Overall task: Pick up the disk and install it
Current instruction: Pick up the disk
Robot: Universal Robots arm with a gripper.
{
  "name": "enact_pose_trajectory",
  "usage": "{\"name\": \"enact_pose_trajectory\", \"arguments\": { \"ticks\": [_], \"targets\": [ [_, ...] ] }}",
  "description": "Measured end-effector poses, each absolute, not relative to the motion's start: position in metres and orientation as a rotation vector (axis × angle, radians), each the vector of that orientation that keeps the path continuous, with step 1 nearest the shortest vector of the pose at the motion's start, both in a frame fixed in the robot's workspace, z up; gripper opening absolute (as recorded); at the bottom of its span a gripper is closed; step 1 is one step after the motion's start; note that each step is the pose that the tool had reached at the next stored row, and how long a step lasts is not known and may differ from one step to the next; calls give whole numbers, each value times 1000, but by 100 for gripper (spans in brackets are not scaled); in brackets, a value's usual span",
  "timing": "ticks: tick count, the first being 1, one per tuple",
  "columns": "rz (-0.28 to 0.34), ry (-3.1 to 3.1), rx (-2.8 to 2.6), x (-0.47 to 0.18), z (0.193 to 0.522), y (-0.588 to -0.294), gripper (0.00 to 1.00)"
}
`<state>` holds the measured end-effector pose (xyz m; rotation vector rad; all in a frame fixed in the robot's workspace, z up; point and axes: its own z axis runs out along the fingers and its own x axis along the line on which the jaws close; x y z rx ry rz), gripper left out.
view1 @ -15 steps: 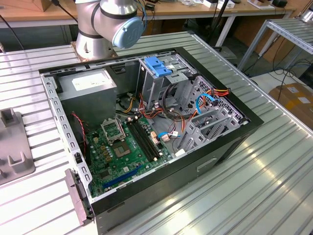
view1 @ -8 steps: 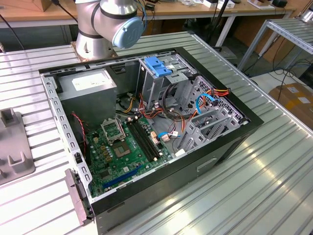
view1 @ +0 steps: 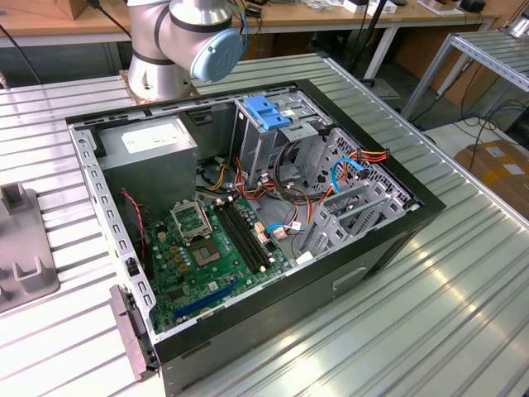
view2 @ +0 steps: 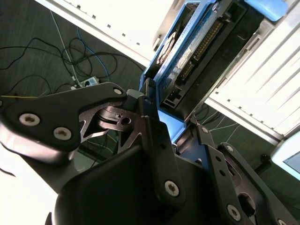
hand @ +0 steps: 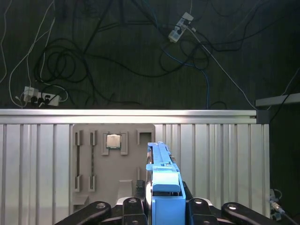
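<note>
My gripper (hand: 164, 208) is shut on the disk (hand: 163, 180), which shows edge-on as a bright blue carrier rail rising between the black fingers. In the second wrist view the disk (view2: 197, 44) shows its dark body, connector pins and blue frame, standing out from the gripper (view2: 157, 115). It hangs above the ribbed metal table (hand: 211, 154), over a grey fixture plate (hand: 112, 171). In the exterior view the open computer case (view1: 388, 248) lies on its side, with grey drive bays (view1: 347, 215) on the exterior view's right.
A small square chip (hand: 112, 140) sits in the fixture plate. Inside the case are a green motherboard (view1: 207, 256), a power supply (view1: 149, 153), a tall cage topped by a blue bracket (view1: 269, 112) and loose cables (view1: 347, 169). The arm's base (view1: 178, 41) stands behind the case.
</note>
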<state>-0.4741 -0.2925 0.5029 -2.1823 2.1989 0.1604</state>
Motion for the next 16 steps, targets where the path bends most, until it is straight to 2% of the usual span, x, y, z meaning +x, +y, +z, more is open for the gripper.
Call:
{"name": "enact_pose_trajectory", "arguments": {
  "ticks": [16],
  "targets": [
    [160,2199,-2182,-473,503,-298,37]
  ]
}}
